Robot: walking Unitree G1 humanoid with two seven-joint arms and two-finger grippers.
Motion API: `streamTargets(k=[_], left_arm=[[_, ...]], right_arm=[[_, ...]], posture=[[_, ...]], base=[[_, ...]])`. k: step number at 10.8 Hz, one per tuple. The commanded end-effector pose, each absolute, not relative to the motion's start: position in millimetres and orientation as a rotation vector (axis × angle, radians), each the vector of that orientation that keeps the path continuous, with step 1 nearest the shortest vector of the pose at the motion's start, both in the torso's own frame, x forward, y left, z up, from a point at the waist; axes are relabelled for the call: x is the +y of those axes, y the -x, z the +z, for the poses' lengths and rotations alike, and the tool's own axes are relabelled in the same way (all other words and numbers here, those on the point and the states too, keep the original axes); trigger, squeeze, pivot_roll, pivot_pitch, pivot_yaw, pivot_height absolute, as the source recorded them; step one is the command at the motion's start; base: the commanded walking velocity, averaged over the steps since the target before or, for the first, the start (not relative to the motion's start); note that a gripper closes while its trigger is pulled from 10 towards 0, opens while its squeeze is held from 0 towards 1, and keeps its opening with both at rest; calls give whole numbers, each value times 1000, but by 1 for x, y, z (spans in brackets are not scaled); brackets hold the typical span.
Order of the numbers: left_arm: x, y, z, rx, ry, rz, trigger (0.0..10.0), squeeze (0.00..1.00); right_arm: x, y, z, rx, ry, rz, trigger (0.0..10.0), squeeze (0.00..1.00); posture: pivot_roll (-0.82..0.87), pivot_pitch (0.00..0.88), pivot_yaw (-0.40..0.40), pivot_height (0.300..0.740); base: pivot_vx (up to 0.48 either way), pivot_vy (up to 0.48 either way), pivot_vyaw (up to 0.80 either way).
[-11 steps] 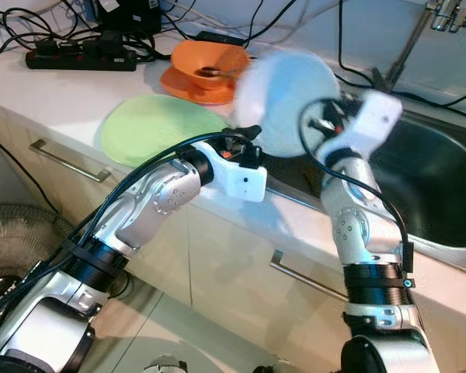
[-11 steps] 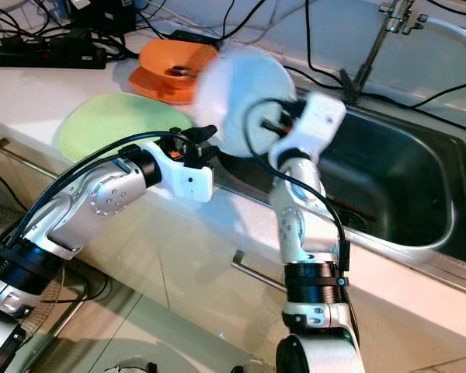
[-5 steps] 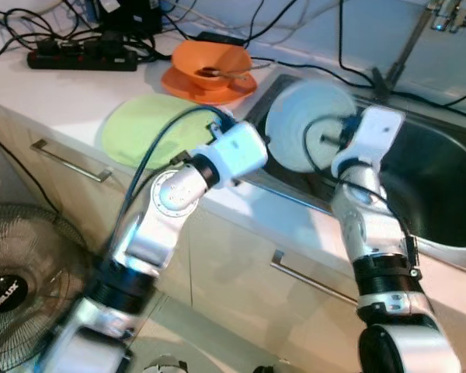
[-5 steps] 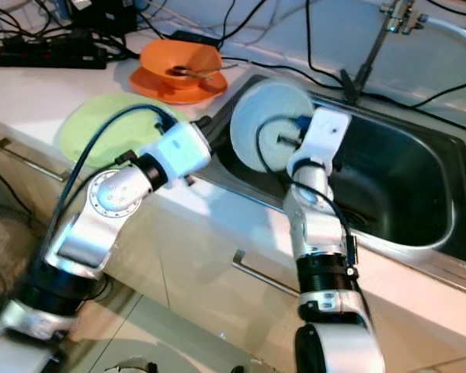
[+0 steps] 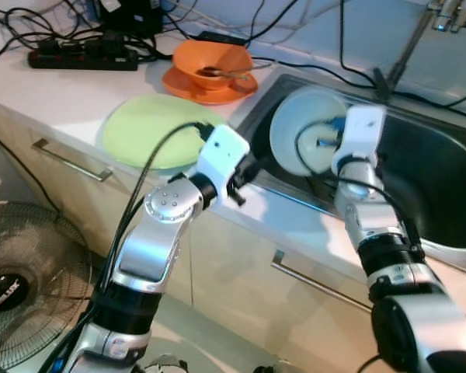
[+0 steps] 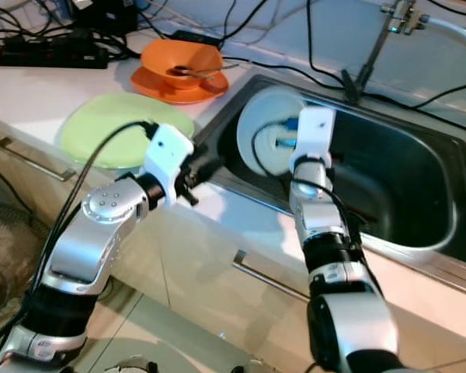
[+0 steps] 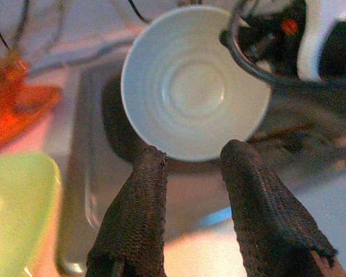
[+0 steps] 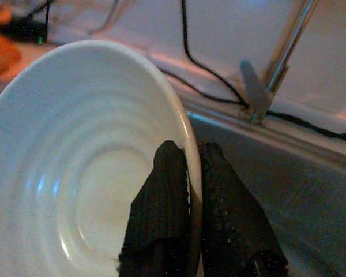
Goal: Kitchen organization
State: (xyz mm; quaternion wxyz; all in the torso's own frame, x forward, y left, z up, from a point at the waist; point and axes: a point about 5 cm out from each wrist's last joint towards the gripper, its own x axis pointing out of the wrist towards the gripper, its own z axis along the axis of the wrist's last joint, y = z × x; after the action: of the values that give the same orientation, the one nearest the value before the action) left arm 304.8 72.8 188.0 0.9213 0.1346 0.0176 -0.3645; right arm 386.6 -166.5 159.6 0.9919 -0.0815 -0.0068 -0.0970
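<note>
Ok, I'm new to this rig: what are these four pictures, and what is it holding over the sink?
It is a humanoid robot with two silver arms. The two wide pictures come from its head, looking down at a kitchen counter. The two close ones come from its wrists. The right gripper pinches the rim of a white bowl, tilted on edge over the steel sink. The left gripper is open, holding nothing, near the sink's edge. On the counter lie a green plate, an orange bowl and a power strip.

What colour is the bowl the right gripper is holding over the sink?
White, with faint concentric rings inside. The bowl, pinched at its rim by the right gripper, shows best in the right wrist view.
</note>
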Motion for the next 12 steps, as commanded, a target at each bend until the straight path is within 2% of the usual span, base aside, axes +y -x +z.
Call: streamTargets(k=[1,4,9,10,11,12], left_arm=[[67,-298,184,70,-276,-798,10000,0],[65,-291,183,154,-232,-814,10000,0],[66,-287,184,205,-224,-809,10000,0],[65,-287,184,200,-217,-806,10000,0],[64,-287,185,187,-207,-802,10000,0],[64,-287,186,172,-201,-793,10000,0]], right_arm=[[-171,-392,174,-74,201,-189,10000,0],[-176,-395,167,-45,273,-175,10000,0],[-172,-394,155,-6,274,-144,10000,0],[-169,-393,150,3,269,-133,10000,612],[-166,-392,146,12,269,-126,10000,545],[-166,-391,146,14,268,-124,10000,129]], posture=[[108,39,-99,719],[114,44,-102,719],[119,47,-107,719],[121,47,-105,719],[122,47,-104,719],[122,47,-103,719]], base=[[0,0,0],[0,0,0],[0,0,0],[0,0,0],[0,0,0],[0,0,0]])
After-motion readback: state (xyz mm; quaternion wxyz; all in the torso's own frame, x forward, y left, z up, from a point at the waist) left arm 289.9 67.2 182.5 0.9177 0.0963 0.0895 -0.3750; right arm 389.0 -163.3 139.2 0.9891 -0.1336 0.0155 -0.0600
